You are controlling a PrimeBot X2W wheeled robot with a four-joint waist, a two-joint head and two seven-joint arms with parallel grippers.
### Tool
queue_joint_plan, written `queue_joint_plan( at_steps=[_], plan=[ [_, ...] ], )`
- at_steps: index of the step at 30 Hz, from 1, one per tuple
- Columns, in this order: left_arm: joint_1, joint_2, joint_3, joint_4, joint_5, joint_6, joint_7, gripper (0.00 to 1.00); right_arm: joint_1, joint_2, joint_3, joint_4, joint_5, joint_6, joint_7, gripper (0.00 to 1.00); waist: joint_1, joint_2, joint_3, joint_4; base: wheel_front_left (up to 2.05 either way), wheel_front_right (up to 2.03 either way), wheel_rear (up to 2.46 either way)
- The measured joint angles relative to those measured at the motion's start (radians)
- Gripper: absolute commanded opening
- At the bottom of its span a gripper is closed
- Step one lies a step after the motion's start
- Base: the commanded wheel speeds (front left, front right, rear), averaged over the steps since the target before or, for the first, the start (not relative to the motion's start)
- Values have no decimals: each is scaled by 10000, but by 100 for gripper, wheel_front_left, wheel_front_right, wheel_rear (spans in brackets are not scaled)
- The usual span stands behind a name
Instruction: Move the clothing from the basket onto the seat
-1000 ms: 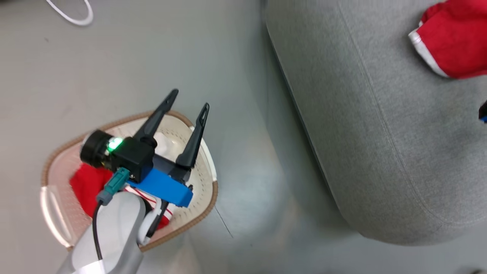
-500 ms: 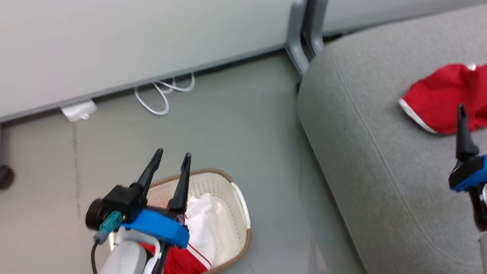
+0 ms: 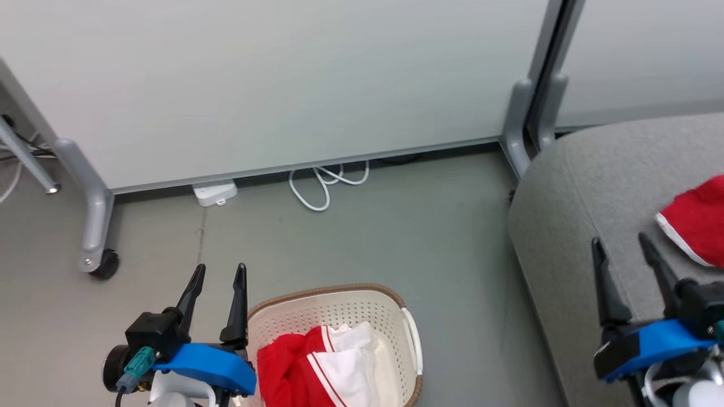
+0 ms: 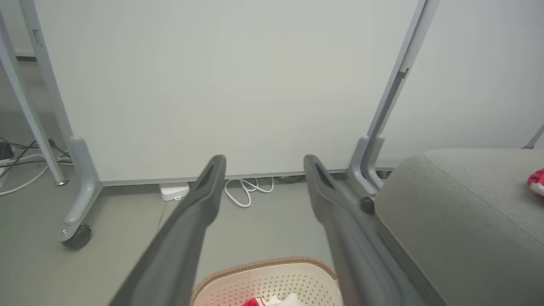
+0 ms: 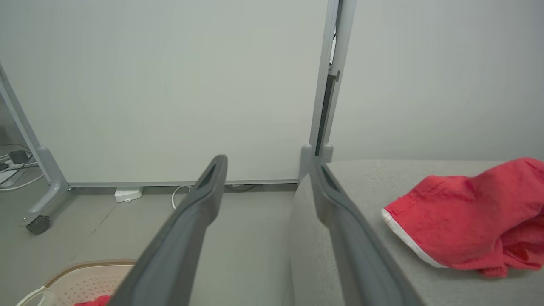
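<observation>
Currently the clothing (image 3: pixel 317 367) lies in two places; one bundle sits in the basket (image 3: pixel 339 289), crumpled, bright red on its left side, with a white panel on its right crossed by thin red stripes; it fills the near part of the basket, and the far perforated wall shows bare. Basket: oval, cream, brown woven-look rim, white handle on its right side; it stands on the grey floor (image 3: pixel 396 226), apart from the seat (image 3: pixel 571 186). Seat: light grey textured fabric, rounded edge, a seam running along it; a red garment (image 3: pixel 696 223) with a white hem lies rumpled on top of it, at the right edge of the head view. Left gripper (image 3: pixel 219 270) hovers just left of the basket in the head view; fingers spread, nothing between them, clear of the clothing. Right gripper (image 3: pixel 619 242) hangs over the seat; fingers likewise spread and empty; the red garment is just to its right, apart from the fingertips. Behind: pale partition panel (image 3: pixel 283 85) on a castered leg (image 3: pixel 96 226); white cable (image 3: pixel 325 186) looped on the floor at its foot.
</observation>
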Motion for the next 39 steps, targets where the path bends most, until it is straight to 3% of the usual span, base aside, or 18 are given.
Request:
queue_joint_plan(
  at_steps=[10,26,33,39],
  plan=[
    [242,-61,504,299,142,-2,0,100,898,543,656,-334,36,0,84,100,1,0,-366,548,0,0,0],
    [232,-90,372,234,161,-2,2,100,836,591,855,-236,234,0,40,100,3,0,-101,409,0,0,0],
    [-139,82,-65,435,190,-4,0,100,367,594,1060,-393,282,0,-31,100,3,0,546,238,0,0,0],
    [-1198,399,-882,1154,182,-4,0,100,-685,598,1440,-729,272,0,-153,100,4,0,1724,-8,0,0,0]
  ],
)
